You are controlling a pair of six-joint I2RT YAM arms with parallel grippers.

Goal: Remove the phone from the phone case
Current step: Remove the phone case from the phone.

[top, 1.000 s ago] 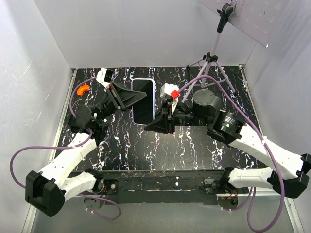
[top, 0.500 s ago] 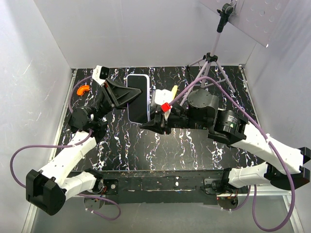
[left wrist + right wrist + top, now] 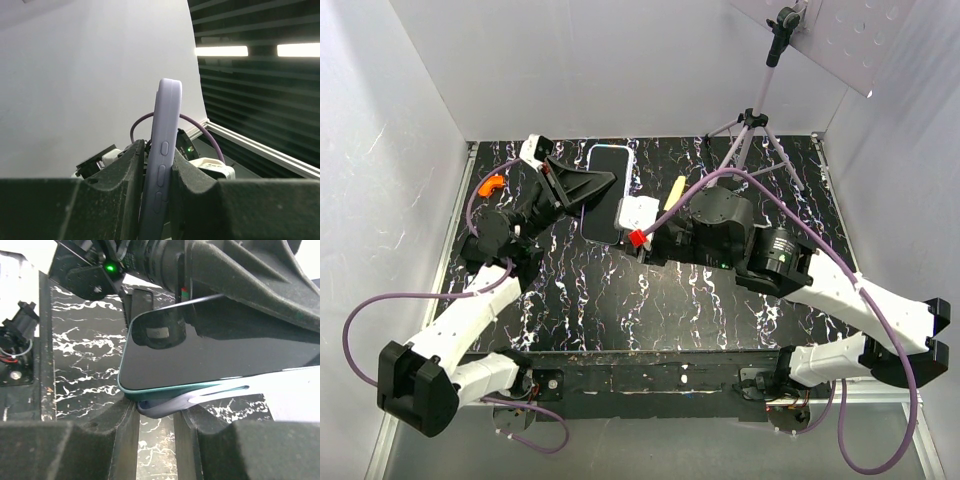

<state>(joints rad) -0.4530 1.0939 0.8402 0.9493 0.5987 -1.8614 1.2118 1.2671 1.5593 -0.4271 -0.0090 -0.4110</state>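
The phone (image 3: 607,180) is held above the table, its glossy black screen up. In the right wrist view the phone (image 3: 215,355) has a teal-green rim, and the soft lavender phone case (image 3: 165,406) is bent away from it at the near corner. My left gripper (image 3: 604,186) is shut across the cased phone from the left. The left wrist view shows the case's lavender button edge (image 3: 165,150) clamped between the left gripper's (image 3: 159,172) pads. My right gripper (image 3: 624,218) is at the phone's near end, and in its wrist view it (image 3: 156,415) pinches the peeled case corner.
A cream-yellow stick (image 3: 674,192) lies on the black marbled table (image 3: 620,310) right of the phone. A grey tripod (image 3: 752,125) stands at the back right. An orange curved piece (image 3: 492,185) lies at the far left. White walls enclose three sides.
Both grippers have carried the phone left and towards the back. The right gripper has rolled and slid left to the phone's near end. The cream stick has come into view.
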